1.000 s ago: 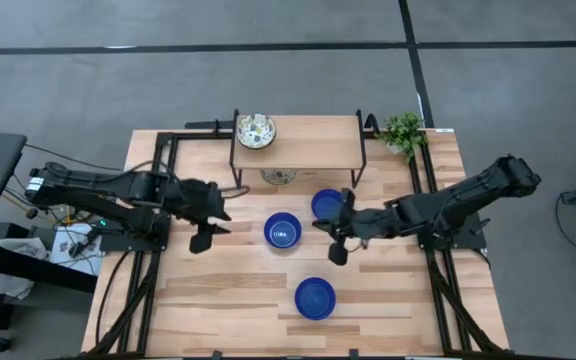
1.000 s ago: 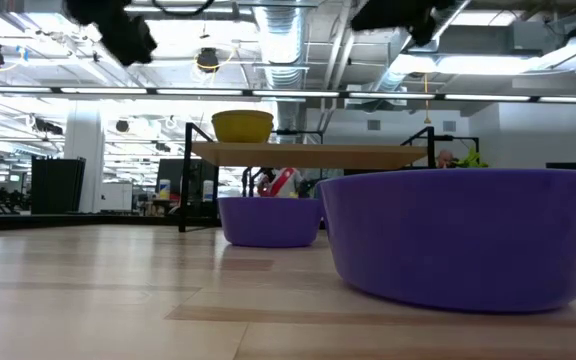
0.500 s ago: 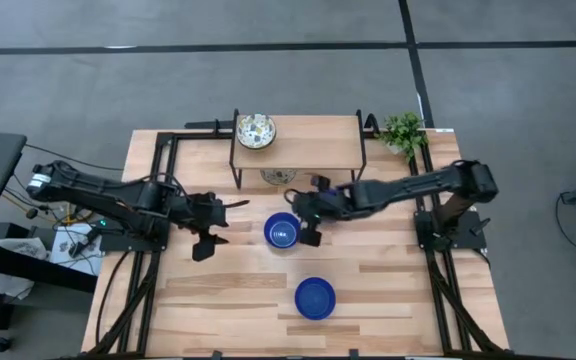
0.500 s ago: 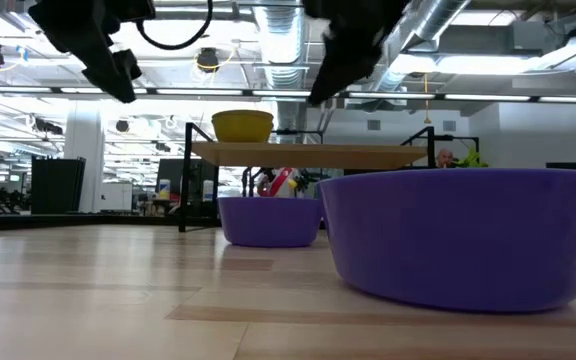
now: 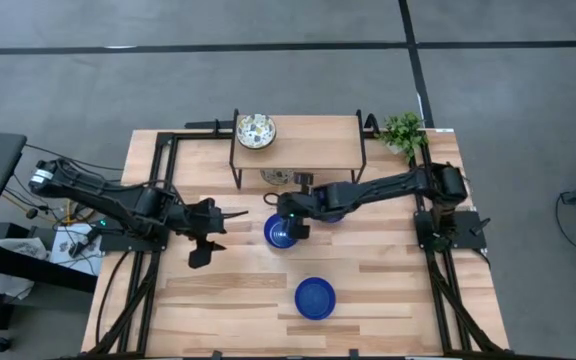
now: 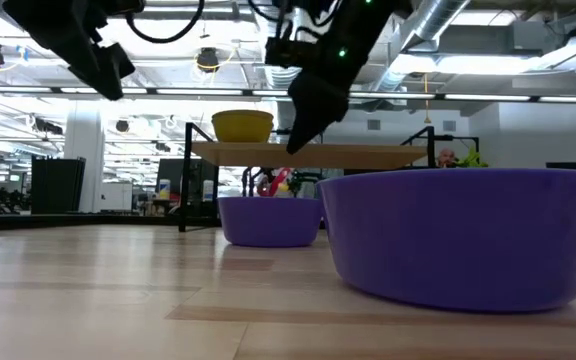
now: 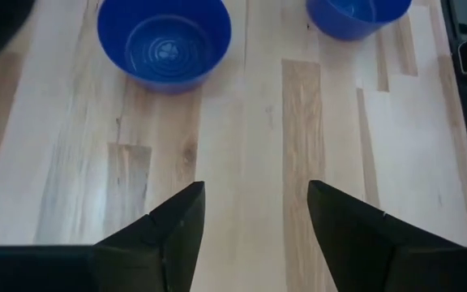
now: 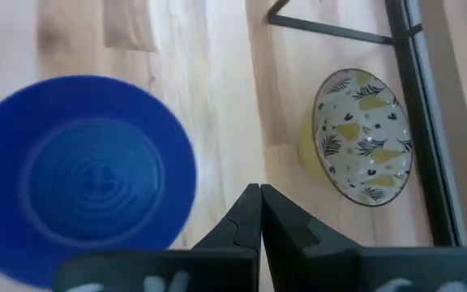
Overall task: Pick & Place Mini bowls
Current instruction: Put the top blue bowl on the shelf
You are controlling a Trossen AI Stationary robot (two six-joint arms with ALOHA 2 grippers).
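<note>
Three cobalt blue mini bowls stand on the table: one at the centre (image 5: 279, 234) (image 8: 83, 170), one nearer the front edge (image 5: 315, 298) (image 6: 463, 235), and one mostly hidden under my right arm (image 5: 332, 212). One floral white bowl sits on top of the small shelf (image 5: 256, 130). Another rests on the table under the shelf (image 5: 278, 177) (image 8: 363, 138). My right gripper (image 5: 286, 218) (image 8: 259, 195) is shut and hangs above the far rim of the centre blue bowl. My left gripper (image 5: 202, 238) (image 7: 254, 203) is open above bare wood, left of that bowl.
A wooden shelf on black legs (image 5: 298, 143) stands at the table's far middle. A small green potted plant (image 5: 404, 131) sits at the far right corner. Black frame rails (image 5: 158, 170) run along both sides. Bare wood lies between the bowls and the left rail.
My right gripper has swung from the table's right side toward the left and come lower, passing the far blue bowl and arriving over the centre blue bowl. My left gripper has stayed about where it was. No bowl has moved.
</note>
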